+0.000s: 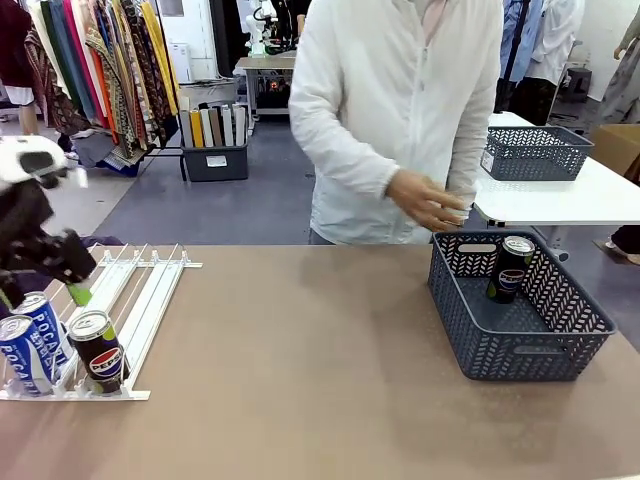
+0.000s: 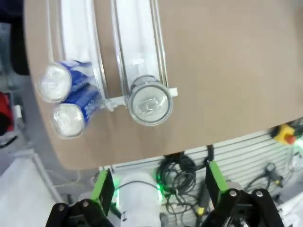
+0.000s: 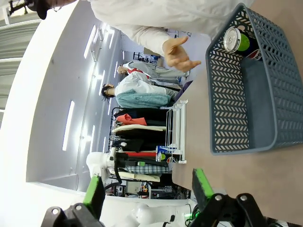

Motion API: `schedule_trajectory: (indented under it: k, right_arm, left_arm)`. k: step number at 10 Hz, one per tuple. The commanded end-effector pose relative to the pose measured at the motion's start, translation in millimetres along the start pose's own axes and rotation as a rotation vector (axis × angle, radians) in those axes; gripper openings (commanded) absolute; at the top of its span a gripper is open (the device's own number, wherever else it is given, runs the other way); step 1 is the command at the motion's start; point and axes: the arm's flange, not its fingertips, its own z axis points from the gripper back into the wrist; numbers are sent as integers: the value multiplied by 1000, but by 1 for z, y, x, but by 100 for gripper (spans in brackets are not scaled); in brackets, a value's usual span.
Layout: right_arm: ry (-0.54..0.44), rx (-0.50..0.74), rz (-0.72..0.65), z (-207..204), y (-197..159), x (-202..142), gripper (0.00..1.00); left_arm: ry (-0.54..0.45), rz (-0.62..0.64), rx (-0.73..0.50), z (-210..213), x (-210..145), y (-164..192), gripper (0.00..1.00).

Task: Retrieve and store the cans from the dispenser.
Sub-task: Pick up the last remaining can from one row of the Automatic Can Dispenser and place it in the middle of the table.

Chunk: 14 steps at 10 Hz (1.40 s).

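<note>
The white dispenser (image 1: 150,290) lies at the table's left edge. At its low end stand two blue cans (image 1: 35,335) and a black Pepsi can (image 1: 97,350). My left gripper (image 1: 72,288) hovers just above them, open and holding nothing. In the left wrist view its green pads (image 2: 102,187) frame cables and the robot's base, with the silver-topped can (image 2: 150,101), the blue cans (image 2: 61,99) and the dispenser rails (image 2: 137,42) beyond. Another black can (image 1: 510,268) stands in the grey basket (image 1: 520,350). My right gripper (image 3: 147,194) is open and empty, off the table edge, with the basket (image 3: 227,94) and its can (image 3: 234,40) ahead.
A person in a white top stands across the table, one hand (image 1: 430,200) above the basket's far rim, also visible from the right wrist as an open hand (image 3: 177,54). A second grey basket (image 1: 535,152) sits on a white table behind. The brown tabletop (image 1: 300,350) spreads between dispenser and basket.
</note>
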Motion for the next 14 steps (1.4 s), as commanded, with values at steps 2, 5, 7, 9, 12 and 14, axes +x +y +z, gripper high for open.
schedule_trajectory:
  k: [2,5,7,9,12,14]
  right_arm:
    - [-2,13,22,0,2,1,100]
    - [-2,13,22,0,2,1,100]
    - [-2,13,22,0,2,1,100]
    - [-2,13,22,0,2,1,100]
    - [-2,13,22,0,2,1,100]
    - [-2,13,22,0,2,1,100]
  left_arm:
    - [0,0,0,0,0,0,100]
    - [12,-18,-22,-8,10,-3,100]
    - [-78,94,-1,-34,19,0,100]
    - [-118,140,11,-51,24,4,100]
    - [-63,119,5,-82,32,6,100]
    - [-49,121,5,-99,34,3,100]
